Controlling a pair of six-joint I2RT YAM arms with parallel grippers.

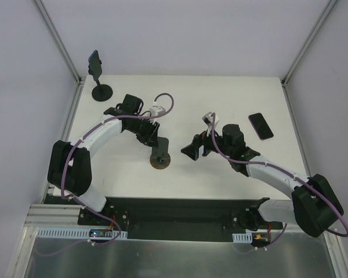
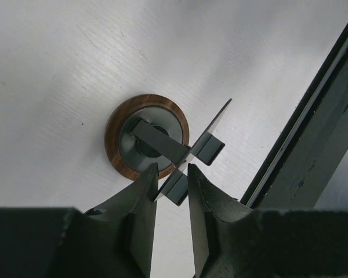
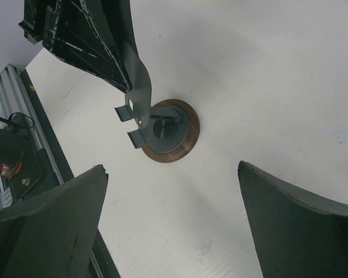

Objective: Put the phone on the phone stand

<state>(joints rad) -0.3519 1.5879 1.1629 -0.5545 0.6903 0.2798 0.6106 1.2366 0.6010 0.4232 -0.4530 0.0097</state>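
Here, at the far-left corner of the worktop [image 1: 220,104], the phone [image 1: 94,62] sits upright in the clamp head of the phone stand [image 1: 102,91], well apart from both arms. Nr centre, the left tool [image 2: 172,179] is pinched almost closed on the edge of the grey plate [image 3: 141,87] of a brown-based stand [image 1: 160,162], whose round base rests on the worktop. To its right, the right tool [image 3: 173,169] hangs w/ jaws spread wide, holding nothing, pointed at that same stand w/o touching it. Further right, a 2nd black phone [image 1: 261,125] w/ reddish rim lies flat nr the worktop's right edge.
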